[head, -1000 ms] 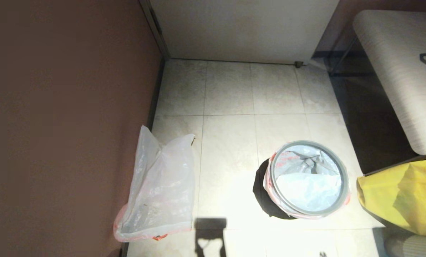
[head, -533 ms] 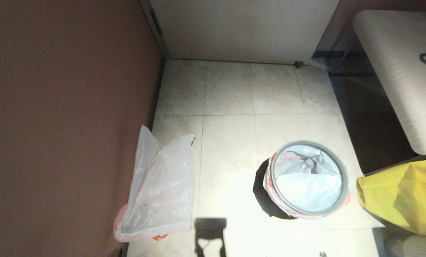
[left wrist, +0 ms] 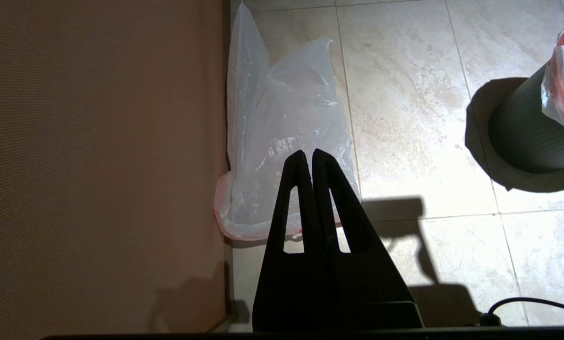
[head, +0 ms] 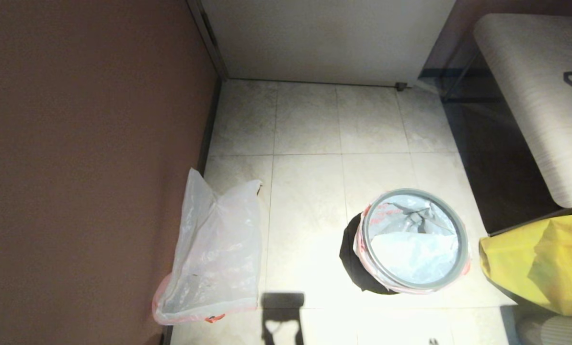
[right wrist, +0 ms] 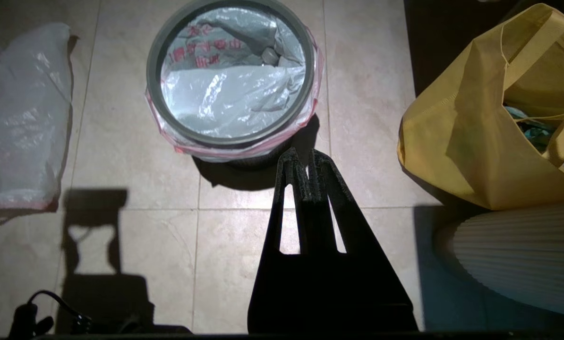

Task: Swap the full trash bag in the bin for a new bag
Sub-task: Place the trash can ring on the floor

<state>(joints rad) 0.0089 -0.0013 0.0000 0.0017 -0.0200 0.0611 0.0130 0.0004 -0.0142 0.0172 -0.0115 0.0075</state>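
Bin: in the left wrist view it runs off the picture's edge, so only part of its dark ribbed wall and a scrap of liner show.
Bin interior: covered by the crumpled liner; contents cannot be told.
Red print on liner: too small to read.
Yellow bag: cut by the head view's right edge (contents mostly hidden).
Loose clear bag: cut off at the right wrist view's edge.
Both arms: outside the head view.

no visible change, scene static
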